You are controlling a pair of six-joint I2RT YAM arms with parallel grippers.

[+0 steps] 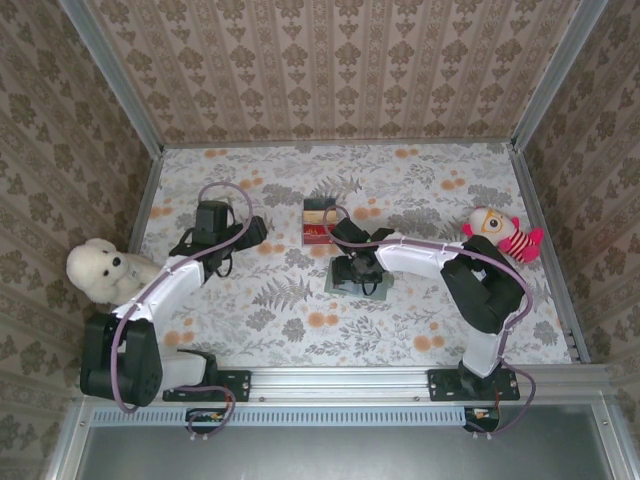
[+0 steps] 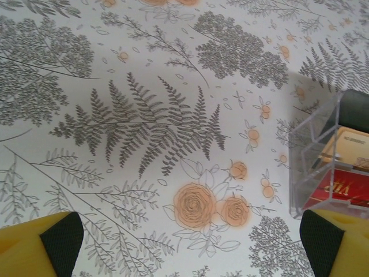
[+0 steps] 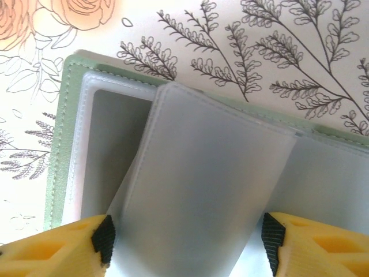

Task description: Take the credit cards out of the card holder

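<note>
The pale green card holder [image 3: 57, 144] lies unfolded; right gripper [image 3: 184, 236] spread wide around its cloudy sleeve [image 3: 213, 173], left gripper [image 2: 187, 236] spread too.

From above, the right gripper [image 1: 360, 275] covers most of the card holder [image 1: 335, 288]. At the right wrist, a frosted sleeve [image 3: 202, 184] runs off the bottom edge; whether the jaws pinch it is unclear. At the left wrist, the clear plastic box [image 2: 323, 156] is cropped, the lettering on its red card [image 2: 340, 193] blurred.
</note>
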